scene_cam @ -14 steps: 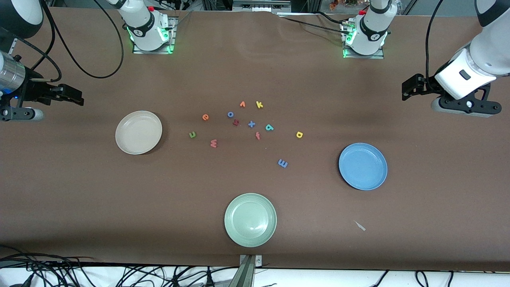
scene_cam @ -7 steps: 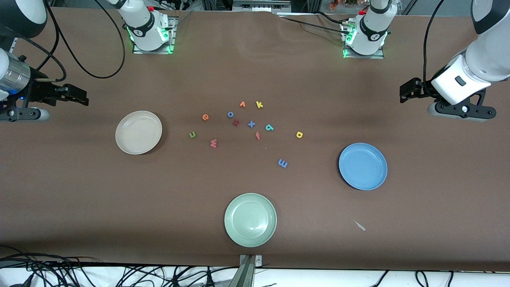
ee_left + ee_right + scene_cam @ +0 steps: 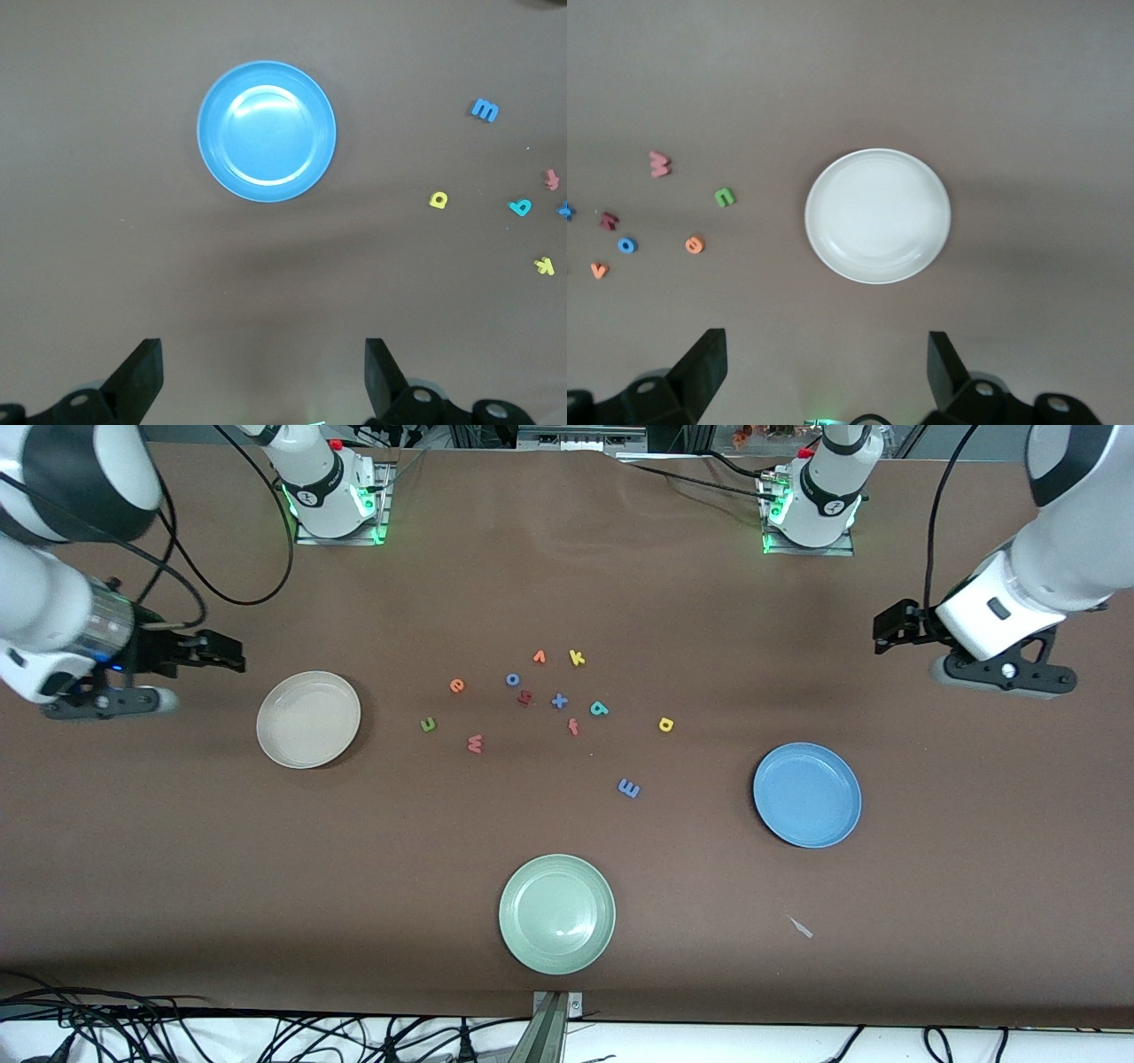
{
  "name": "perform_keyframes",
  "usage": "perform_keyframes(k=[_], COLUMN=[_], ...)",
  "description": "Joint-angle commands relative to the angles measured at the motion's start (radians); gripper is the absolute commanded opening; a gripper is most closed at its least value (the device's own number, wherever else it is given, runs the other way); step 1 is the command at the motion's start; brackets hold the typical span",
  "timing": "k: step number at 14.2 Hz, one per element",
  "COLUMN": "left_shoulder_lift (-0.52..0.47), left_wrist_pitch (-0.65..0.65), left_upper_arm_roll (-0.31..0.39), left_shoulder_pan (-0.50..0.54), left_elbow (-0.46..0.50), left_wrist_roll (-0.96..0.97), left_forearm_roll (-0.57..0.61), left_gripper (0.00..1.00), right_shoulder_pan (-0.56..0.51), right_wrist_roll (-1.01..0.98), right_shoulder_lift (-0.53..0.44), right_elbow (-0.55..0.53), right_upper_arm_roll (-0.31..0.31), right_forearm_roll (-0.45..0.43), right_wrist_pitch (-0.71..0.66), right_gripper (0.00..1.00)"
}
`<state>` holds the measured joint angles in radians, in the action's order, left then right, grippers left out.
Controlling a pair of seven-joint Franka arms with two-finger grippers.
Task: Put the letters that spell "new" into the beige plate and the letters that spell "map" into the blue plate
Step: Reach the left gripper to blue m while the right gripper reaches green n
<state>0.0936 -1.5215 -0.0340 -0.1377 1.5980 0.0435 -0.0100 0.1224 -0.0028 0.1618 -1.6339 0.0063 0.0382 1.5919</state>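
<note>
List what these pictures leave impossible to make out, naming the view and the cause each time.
- Dark red letter, front view: too small to read.
- Blue letter, left wrist view: cut off by the frame edge.
- Left pincer, left wrist view: fingertips cut off by the frame edge.
- Right pincer, right wrist view: likewise.

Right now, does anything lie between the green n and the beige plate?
Nothing visible does. The green n lies on bare table beside the beige plate, toward the left arm's end from it; the orange e and salmon w lie past it, off that path.
</note>
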Motion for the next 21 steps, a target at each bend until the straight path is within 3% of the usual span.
perform_keyframes(k=[1, 5, 9, 12, 16, 19, 20, 21], left_shoulder_lift=[0.119, 0.358, 0.523, 0.629, 0.715, 0.776, 0.784, 0.785], left_wrist_pitch=[-0.008, -0.061, -0.349, -0.515, -0.61, -0.698, -0.709, -0.71], left_upper_arm_roll=[-0.003, -0.004, -0.004, -0.006, -0.006, -0.004, -0.004, -0.004], left_shoulder_pan=[-0.06, -0.161, -0.266, -0.307, -0.356, -0.391, -0.401, -0.399], left_elbow=[-0.076, -0.234, -0.236, -0.236, -0.236, -0.236, -0.236, -0.234], left_wrist_roll=[0.178, 0.539, 0.908, 1.097, 1.332, 1.406, 1.423, 1.414], left_forearm_roll=[-0.045, -0.065, -0.094, -0.1, -0.103, -0.107, -0.105, -0.105], left_gripper=[1.0, 1.0, 1.0, 1.0, 1.0, 1.0, 0.98, 0.86], right_shoulder_pan=[0.058, 0.149, 0.21, 0.238, 0.278, 0.281, 0.281, 0.284], right_wrist_roll=[0.001, 0.01, 0.007, 0.004, -0.002, -0.002, 0.0, 0.001], right_shoulder_lift=[0.085, 0.157, 0.228, 0.216, 0.22, 0.225, 0.226, 0.228], right_elbow=[0.06, 0.066, 0.017, -0.145, -0.332, -0.411, -0.438, -0.47], right_upper_arm_roll=[-0.003, -0.003, -0.003, -0.003, 0.003, 0.003, 0.003, 0.004], right_forearm_roll=[0.003, -0.001, -0.003, -0.009, -0.064, -0.067, -0.067, -0.067], right_wrist_pitch=[-0.001, 0.086, 0.224, 0.435, 0.716, 0.831, 0.876, 0.926], right_gripper=[1.0, 1.0, 1.0, 1.0, 1.0, 1.0, 1.0, 1.0])
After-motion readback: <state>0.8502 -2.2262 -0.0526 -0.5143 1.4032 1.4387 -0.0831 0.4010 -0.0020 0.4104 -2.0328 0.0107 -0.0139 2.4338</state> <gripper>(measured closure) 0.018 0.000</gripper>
